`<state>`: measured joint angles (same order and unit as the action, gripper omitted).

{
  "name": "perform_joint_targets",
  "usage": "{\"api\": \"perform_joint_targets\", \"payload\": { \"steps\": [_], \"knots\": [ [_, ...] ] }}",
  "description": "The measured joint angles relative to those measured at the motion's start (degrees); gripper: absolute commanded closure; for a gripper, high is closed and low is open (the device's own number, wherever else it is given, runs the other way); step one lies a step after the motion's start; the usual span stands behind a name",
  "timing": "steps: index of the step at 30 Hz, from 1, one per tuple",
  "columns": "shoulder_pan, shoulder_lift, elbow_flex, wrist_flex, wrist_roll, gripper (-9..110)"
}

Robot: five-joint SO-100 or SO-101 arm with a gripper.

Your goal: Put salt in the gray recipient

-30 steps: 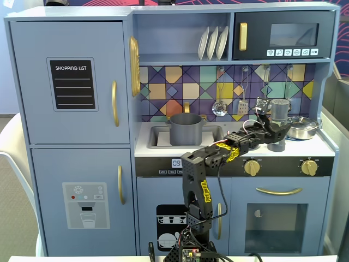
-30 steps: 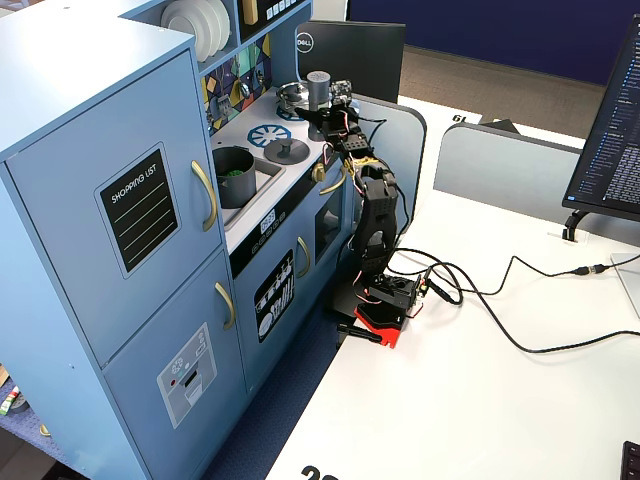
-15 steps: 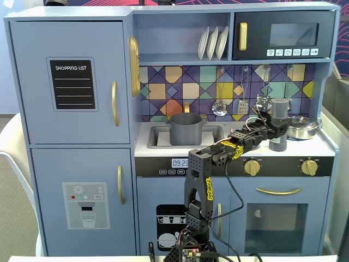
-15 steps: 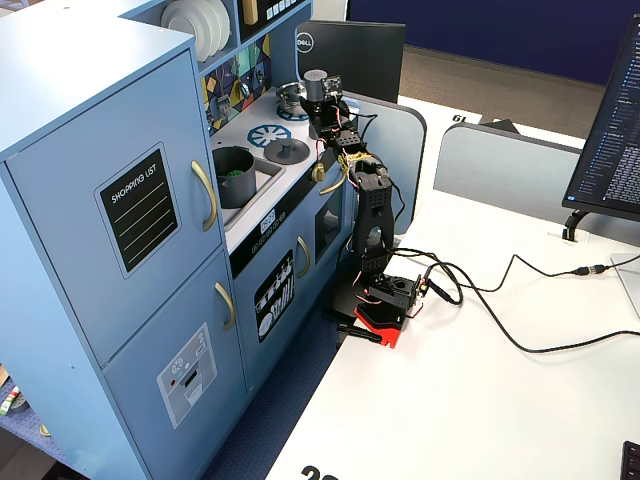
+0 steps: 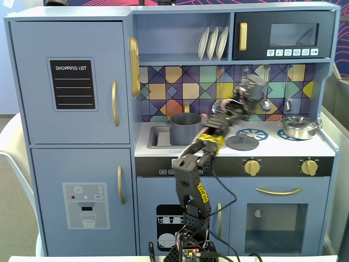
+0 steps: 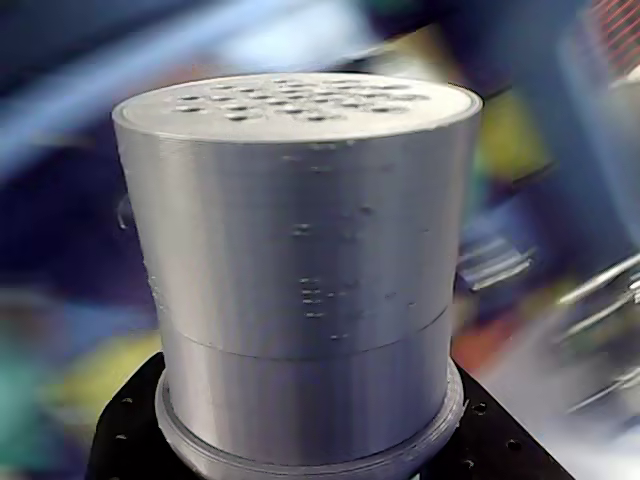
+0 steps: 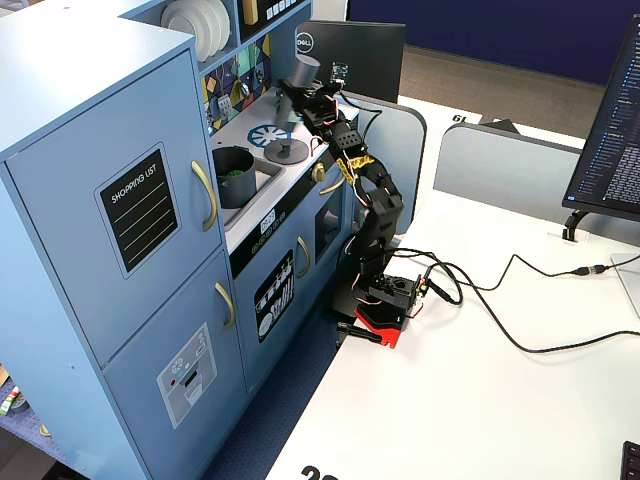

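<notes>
The salt (image 5: 251, 87) hangs tilted in the air above the stovetop, and my gripper (image 5: 238, 103) is shut on its lower body. In the other fixed view the salt (image 7: 303, 70) leans over the left burner, held by my gripper (image 7: 312, 95). Its perforated light gray cap (image 6: 300, 200) fills the wrist view, with the black jaws wrapped round its base. The gray recipient (image 5: 185, 128) stands in the sink, to the left of and below the shaker. Something green lies inside the gray recipient (image 7: 233, 175).
A flat gray lid (image 5: 242, 143) lies in front of the left burner under the arm. The shiny steel pan (image 5: 299, 126) sits on the right burner. Utensils (image 5: 265, 93) hang on the tiled backsplash close behind the shaker. White plates (image 5: 212, 42) stand on the shelf above.
The salt has been lifted off the right side of the stove, and the arm has swung left with it. The shaker now tilts in the air nearer the pot.
</notes>
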<state>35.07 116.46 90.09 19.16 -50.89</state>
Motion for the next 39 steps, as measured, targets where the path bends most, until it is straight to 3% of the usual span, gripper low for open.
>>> {"api": "perform_joint_targets", "payload": {
  "steps": [8,13,20,28,34,39],
  "knots": [
    [-16.61,3.96,-10.55,24.61,42.63,101],
    [-24.96,-0.35,-19.60,30.67,68.03,101],
    [-34.72,-8.61,-28.74,33.84,92.99,101],
    [-39.11,-13.71,-31.90,28.65,103.80,102],
    [-38.23,-19.34,-39.99,43.95,106.35,102],
    [-39.46,-19.16,-37.35,32.96,106.26,102]
  ]
}}
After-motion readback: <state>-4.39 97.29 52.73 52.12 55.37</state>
